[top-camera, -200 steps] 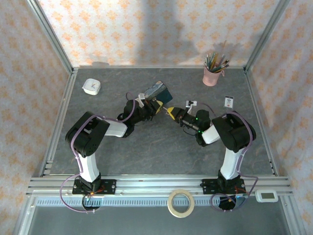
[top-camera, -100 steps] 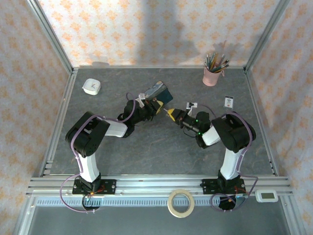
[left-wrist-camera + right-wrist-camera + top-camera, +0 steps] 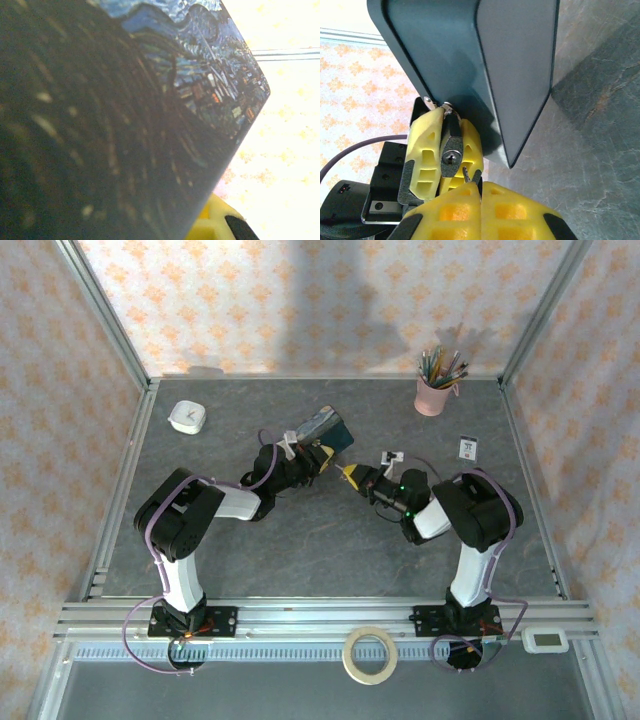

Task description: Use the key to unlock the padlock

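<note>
The tiny dark grey metal padlock [image 3: 451, 150] has a silvery keyhole. The left arm's fingers [image 3: 424, 150] and the right arm's fingers [image 3: 515, 210] are yellow. The rectangular painted box [image 3: 150, 100] shows blue starry-night swirls; the stone-look surface [image 3: 600, 150] is mottled grey.

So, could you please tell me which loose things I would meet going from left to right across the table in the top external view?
Small white rounded-square gadget → blue starry-night patterned box → pink cup of coloured pencils → small white tag.
</note>
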Robot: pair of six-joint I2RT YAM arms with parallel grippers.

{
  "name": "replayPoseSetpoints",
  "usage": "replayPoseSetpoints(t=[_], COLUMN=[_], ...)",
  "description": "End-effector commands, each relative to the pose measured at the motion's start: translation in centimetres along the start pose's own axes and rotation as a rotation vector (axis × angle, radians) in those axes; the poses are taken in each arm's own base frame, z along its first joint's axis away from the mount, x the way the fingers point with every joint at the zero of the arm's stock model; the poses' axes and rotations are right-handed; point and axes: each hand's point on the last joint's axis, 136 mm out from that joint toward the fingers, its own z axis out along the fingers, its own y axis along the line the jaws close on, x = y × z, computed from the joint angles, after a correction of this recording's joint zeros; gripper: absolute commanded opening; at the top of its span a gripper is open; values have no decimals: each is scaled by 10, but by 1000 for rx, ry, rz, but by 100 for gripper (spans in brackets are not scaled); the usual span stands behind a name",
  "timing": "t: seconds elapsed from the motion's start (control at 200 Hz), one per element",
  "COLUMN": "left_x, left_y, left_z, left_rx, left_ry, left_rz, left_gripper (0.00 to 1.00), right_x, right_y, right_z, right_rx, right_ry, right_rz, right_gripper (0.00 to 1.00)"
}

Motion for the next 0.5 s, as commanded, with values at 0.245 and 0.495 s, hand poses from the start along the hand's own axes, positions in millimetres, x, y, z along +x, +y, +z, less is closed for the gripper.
replayPoseSetpoints(t=[0.245,0.495], left_x=[11,14], left_y=[-28,-22], left_z=[4,2], left_rx=[102,92], left_ry=[27,30], left_rz=[35,30], left_gripper=[0,0], right_x=[-6,-9], right_y=[35,45], right_z=[13,10], right_rx=[-110,-139], right_ry=[-6,-16], right_rz=[-61,-71], right_gripper=[0,0])
